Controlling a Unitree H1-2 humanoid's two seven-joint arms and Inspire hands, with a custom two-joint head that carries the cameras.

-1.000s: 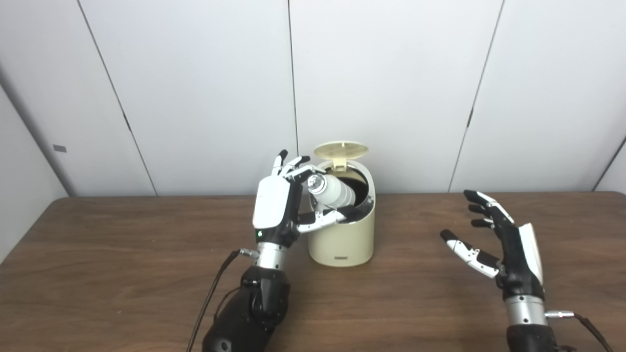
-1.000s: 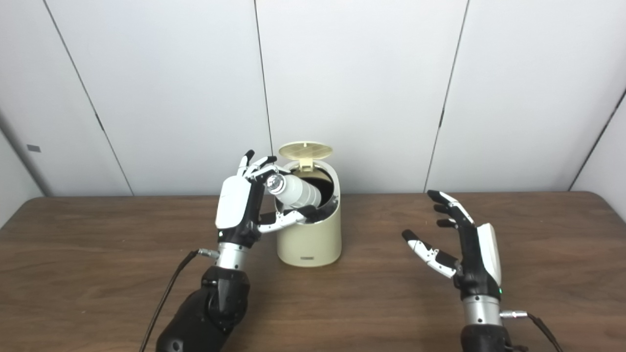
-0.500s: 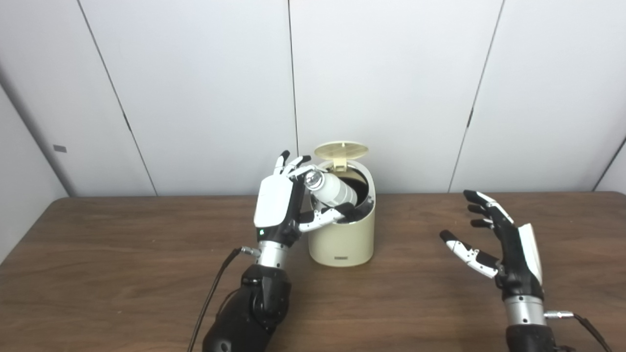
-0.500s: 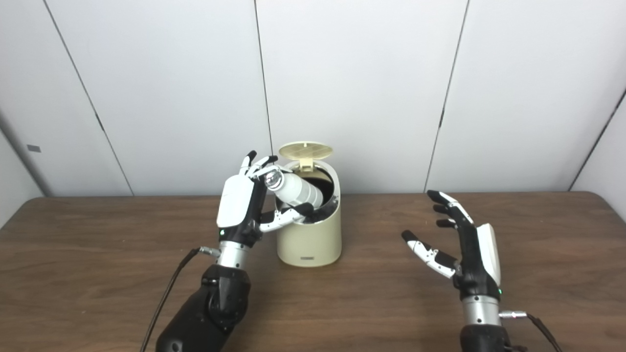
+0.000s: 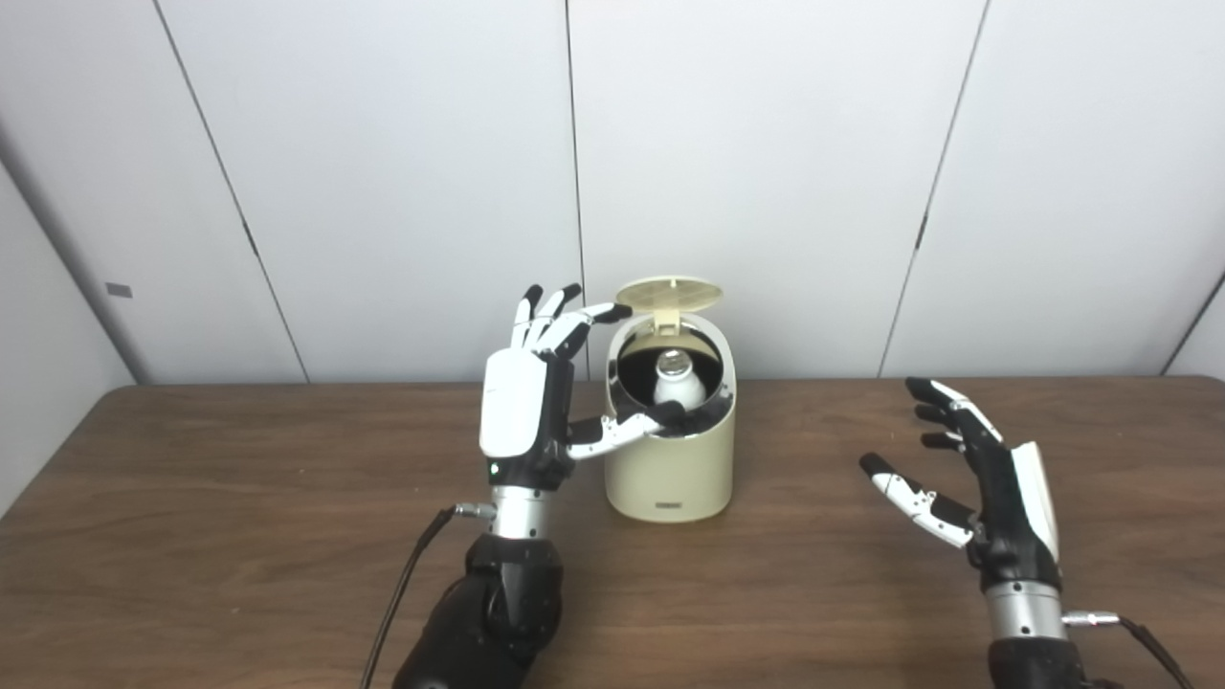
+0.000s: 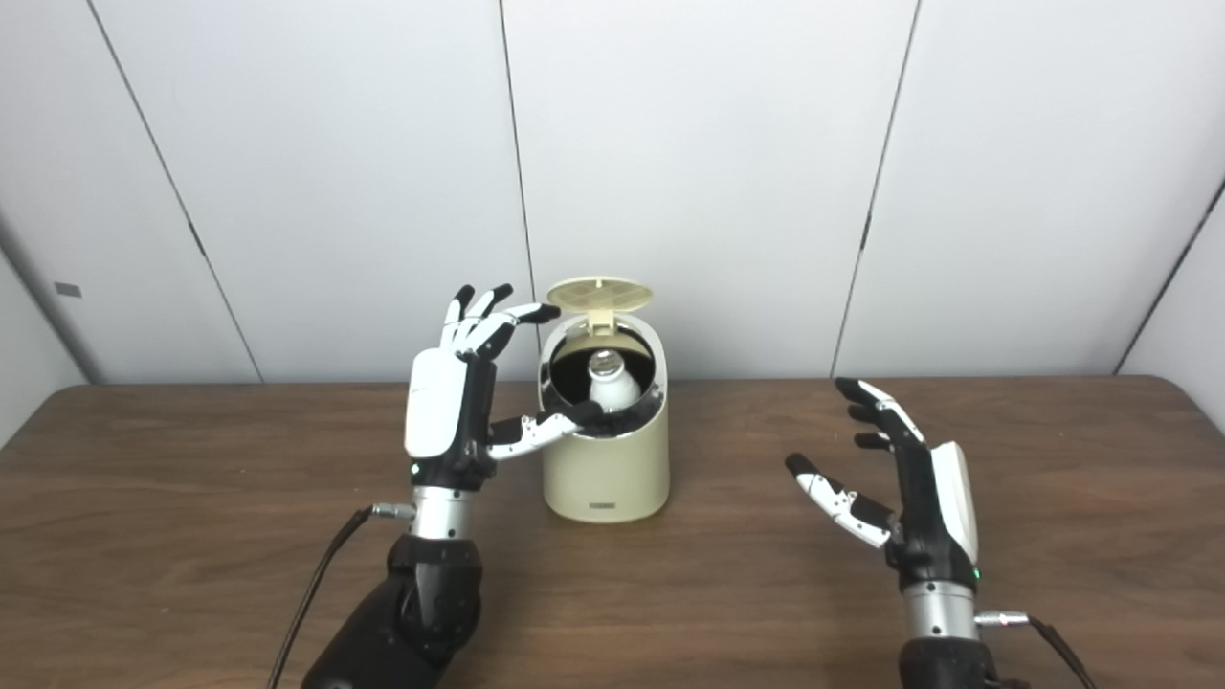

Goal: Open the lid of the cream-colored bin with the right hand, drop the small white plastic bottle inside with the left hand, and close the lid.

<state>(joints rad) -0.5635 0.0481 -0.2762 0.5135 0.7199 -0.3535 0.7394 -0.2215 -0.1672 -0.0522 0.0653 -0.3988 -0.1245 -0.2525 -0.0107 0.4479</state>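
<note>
1. Left eye view: the small white bottle (image 5: 676, 379) sits inside the cream bin (image 5: 670, 459), cap up, so closing is the step in hand. The left hand (image 5: 536, 402) is spread and empty, its thumb lying over the bin's near rim. I judge it should draw clear leftward first. The lid (image 5: 669, 294) stands raised at the back.

2. Right eye view: the right hand (image 6: 904, 493) hovers open and empty, well apart from the bin. It should reach behind the lid and press it down gently, not shoving the light bin. The brown wooden table (image 6: 727, 574) carries nothing else visible; pale wall panels (image 6: 699, 172) stand behind.
</note>
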